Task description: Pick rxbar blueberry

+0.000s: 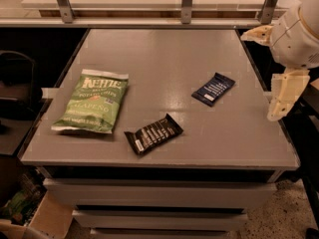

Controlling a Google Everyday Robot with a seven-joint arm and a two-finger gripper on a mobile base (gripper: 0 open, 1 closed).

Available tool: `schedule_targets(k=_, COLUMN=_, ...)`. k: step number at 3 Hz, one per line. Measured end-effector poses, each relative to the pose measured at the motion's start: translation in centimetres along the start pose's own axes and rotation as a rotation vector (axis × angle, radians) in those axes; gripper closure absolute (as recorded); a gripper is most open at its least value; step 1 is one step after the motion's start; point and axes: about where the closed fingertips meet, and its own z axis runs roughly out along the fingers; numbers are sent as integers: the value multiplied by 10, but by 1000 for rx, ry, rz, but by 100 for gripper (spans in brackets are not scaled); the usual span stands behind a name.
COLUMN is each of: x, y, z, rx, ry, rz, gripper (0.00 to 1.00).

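The rxbar blueberry [213,89], a small flat navy wrapper with white text lines and a white patch, lies on the grey table [164,54] right of centre. My gripper [282,95], a cream part hanging from the white arm [299,31], is at the table's right edge. It is right of the bar, apart from it and holding nothing.
A black bar wrapper with white text [153,133] lies near the front edge. A green Kettle chips bag [92,101] lies at the left. A metal rail with posts [187,4] runs along the back. A cardboard box [35,220] sits on the floor at lower left.
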Motion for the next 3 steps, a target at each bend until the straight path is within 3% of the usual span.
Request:
schedule_targets(k=2, x=0, y=0, z=2, rx=-3, ry=-1, rz=-32, gripper=0)
schedule_targets(k=3, x=-3, y=-9, z=4, rx=5, ry=-15, rz=-133, gripper=0)
